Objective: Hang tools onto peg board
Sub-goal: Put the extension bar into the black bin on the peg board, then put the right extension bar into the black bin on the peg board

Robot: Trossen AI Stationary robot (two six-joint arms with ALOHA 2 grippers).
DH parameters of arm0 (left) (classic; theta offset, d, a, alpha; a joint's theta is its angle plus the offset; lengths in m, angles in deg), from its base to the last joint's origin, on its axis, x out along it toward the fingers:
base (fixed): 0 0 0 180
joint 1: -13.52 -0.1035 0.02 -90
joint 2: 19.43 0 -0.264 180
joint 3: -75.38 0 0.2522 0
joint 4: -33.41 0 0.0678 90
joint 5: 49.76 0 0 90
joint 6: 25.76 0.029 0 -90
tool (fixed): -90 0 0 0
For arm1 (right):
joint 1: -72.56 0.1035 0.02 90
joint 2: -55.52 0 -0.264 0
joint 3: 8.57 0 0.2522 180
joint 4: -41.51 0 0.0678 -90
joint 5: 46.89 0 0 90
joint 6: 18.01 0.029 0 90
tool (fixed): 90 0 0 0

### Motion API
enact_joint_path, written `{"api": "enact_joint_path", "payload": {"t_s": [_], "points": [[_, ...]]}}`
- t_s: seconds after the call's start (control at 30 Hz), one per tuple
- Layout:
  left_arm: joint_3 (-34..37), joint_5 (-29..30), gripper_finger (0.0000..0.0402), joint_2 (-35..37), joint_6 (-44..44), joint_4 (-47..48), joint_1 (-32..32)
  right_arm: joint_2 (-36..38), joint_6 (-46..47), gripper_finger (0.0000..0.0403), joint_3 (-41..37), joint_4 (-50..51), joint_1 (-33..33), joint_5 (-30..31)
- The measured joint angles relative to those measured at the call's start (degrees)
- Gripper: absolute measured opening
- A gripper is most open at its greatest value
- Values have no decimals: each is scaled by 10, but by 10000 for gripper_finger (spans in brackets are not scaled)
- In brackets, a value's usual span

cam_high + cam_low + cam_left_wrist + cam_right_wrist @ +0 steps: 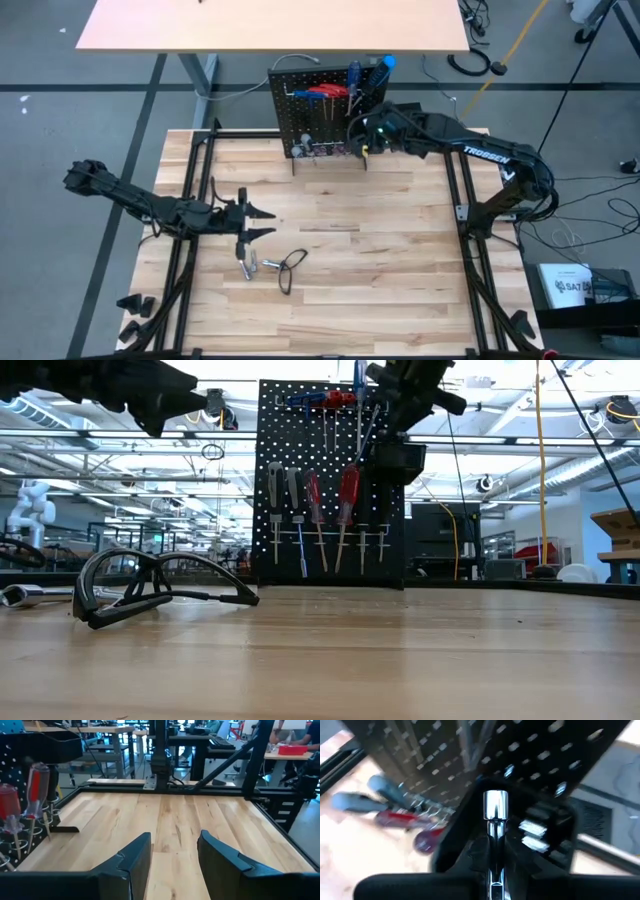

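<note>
Pale butcher-block table [400,250]; bright workshop beyond

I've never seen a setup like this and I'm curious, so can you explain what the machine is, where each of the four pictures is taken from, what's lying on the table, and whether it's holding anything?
This is a robot with two dark arms at a wooden table, each ending in a two-finger gripper. One picture looks straight down, one looks level across the tabletop, and two come from cameras on the wrists.

At the table's far edge stands the peg board, a black holed panel that already carries several screwdrivers. On the wood lie a pair of black-framed glasses and small silver bits.

The right gripper is up at the board, shut on a silver bit, which its wrist camera shows close to the board's small black bin. The left gripper hangs open and empty over the wood near the loose tools.
</note>
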Motion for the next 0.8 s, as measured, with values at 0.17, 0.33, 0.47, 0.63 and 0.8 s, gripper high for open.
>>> {"api": "enact_joint_path", "payload": {"t_s": [0.17, 0.33, 0.47, 0.63, 0.8], "points": [[0, -5, 164, 0, 0, 0, 0, 0, -4, 25, 0, -2, -13, 23], [0, -17, 164, 0, -1, -1, 0, 0, -5, 25, 0, -3, -20, 9], [0, -17, 164, 0, -1, 0, 0, 0, -5, 43, 0, -2, -19, 5], [0, -18, 164, 0, -1, 0, 0, 0, -11, 116, 0, -1, -19, 5], [0, -18, 164, 0, -1, 0, 0, 0, -18, 174, 0, -4, -19, 7]]}}
